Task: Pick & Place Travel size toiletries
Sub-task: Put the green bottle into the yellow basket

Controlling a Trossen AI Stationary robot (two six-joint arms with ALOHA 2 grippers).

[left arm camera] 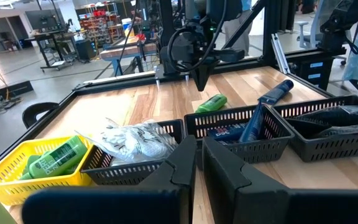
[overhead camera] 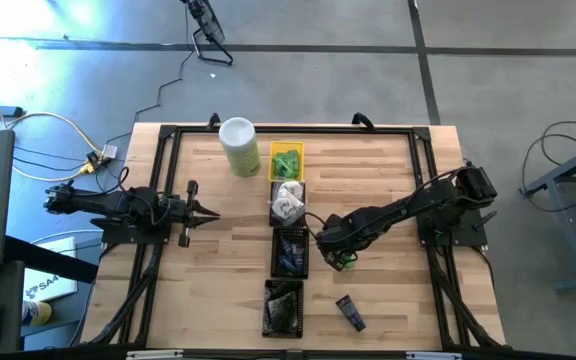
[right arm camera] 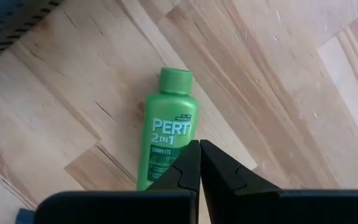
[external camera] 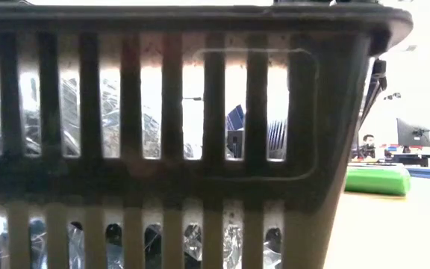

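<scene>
Both pairs of jaws are closed and hold nothing. The left gripper (overhead camera: 211,212) waits at the table's left side, pointing toward the middle row of trays: a yellow tray (overhead camera: 286,161) with green bottles, then black trays (overhead camera: 289,251) of wrapped pieces and dark packets. Right of that row, the right gripper (overhead camera: 339,262) hovers just above a green bottle (right arm camera: 166,131) lying flat on the wooden table (overhead camera: 388,170). A dark blue tube (overhead camera: 349,312) lies nearer the front edge.

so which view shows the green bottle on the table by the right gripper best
The right wrist view: the green bottle lies flat on the wood near the middle of the frame, label readable. The left wrist view shows it small and far off; the low view catches only a green sliver past the basket; the high view barely shows it under the right gripper.
</scene>
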